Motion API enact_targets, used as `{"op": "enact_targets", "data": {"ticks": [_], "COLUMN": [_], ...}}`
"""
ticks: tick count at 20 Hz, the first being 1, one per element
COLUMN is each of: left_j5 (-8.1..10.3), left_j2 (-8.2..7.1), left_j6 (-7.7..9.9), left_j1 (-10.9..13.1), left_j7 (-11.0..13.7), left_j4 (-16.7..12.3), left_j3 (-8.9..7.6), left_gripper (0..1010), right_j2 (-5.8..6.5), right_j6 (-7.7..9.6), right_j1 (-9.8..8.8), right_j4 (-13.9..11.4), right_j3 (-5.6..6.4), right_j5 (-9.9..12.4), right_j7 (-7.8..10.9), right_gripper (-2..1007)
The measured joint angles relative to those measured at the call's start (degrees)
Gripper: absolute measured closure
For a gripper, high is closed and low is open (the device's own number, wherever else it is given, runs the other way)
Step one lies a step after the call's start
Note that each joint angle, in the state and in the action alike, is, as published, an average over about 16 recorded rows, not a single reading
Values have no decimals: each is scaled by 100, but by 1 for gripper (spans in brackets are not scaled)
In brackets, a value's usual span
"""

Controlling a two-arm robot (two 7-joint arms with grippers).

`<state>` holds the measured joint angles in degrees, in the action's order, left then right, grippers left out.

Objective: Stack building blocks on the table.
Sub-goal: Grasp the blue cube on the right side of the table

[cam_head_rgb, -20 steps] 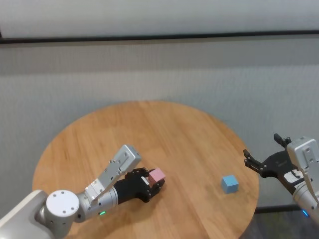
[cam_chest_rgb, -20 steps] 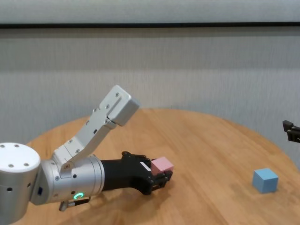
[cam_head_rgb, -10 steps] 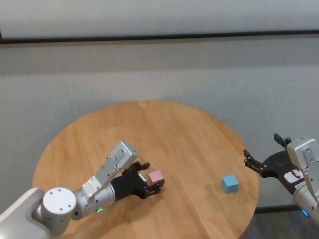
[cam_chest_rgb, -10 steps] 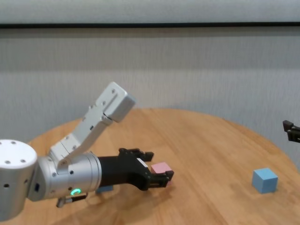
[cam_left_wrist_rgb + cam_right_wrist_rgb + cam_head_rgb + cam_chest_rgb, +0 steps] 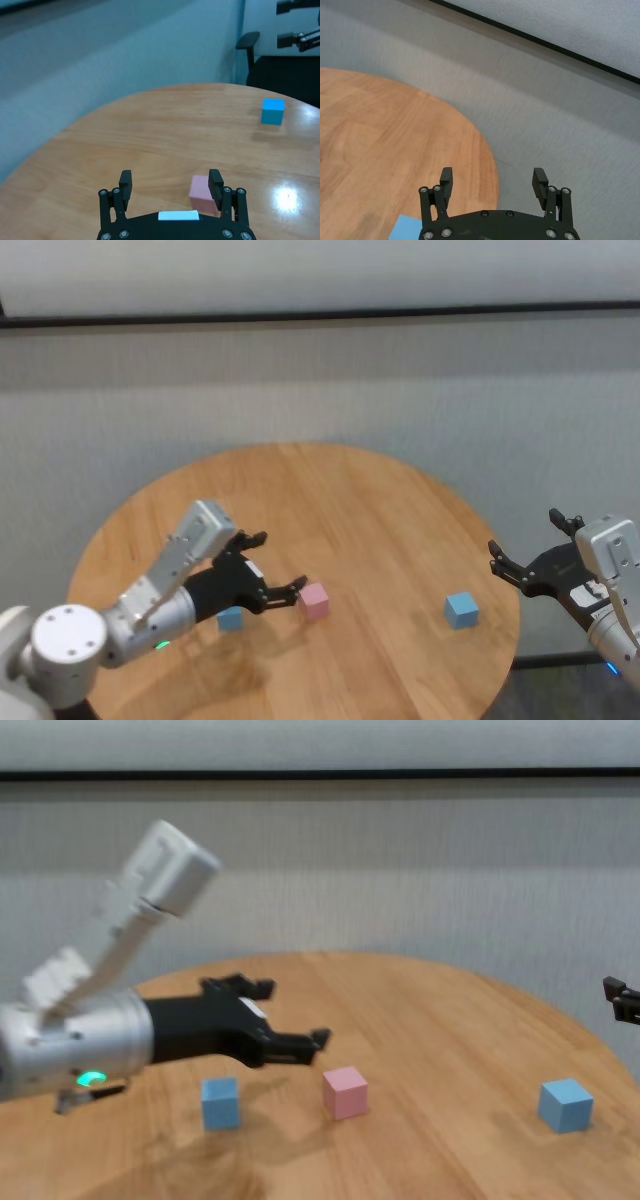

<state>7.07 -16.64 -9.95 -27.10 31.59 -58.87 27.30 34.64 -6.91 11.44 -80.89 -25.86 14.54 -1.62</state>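
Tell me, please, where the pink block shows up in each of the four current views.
Head view: pink block just right of the left gripper.
Chest view: centre, between two blue blocks.
Left wrist view: behind one finger.
Right wrist view: not in it.
Shared landmark: right-hand blue block.

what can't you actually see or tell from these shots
- Right wrist view: the far blue block is cut off by the bottom edge and the right gripper body.
- Left wrist view: the near blue block is out of frame; the pink block is partly behind a finger.
- Chest view: the left gripper is motion-blurred.
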Motion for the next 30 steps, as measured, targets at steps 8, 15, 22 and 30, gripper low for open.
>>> {"op": "enact_targets", "data": {"ticks": [8,15,22,30], "left_j5": [211,290,297,294], "left_j2": [-485,-659,-674,-647], "left_j6": [38,17,12,2], "left_j1": [374,513,526,503], "left_j7": [47,85,94,94], "left_j4": [-726,-898,-900,-863], "left_j3": [-216,-274,-271,-266], "left_gripper": [8,8,7,7], "right_j2": [0,-15,-144,-417], "right_j6": [0,46,230,658], "right_j1": [0,36,141,235], "right_j4": [0,8,53,102], "right_j3": [0,-17,-52,-40], "right_j5": [0,-82,-212,-169], "right_j7": [0,-35,-2,156], "right_gripper": [4,4,4,4]}}
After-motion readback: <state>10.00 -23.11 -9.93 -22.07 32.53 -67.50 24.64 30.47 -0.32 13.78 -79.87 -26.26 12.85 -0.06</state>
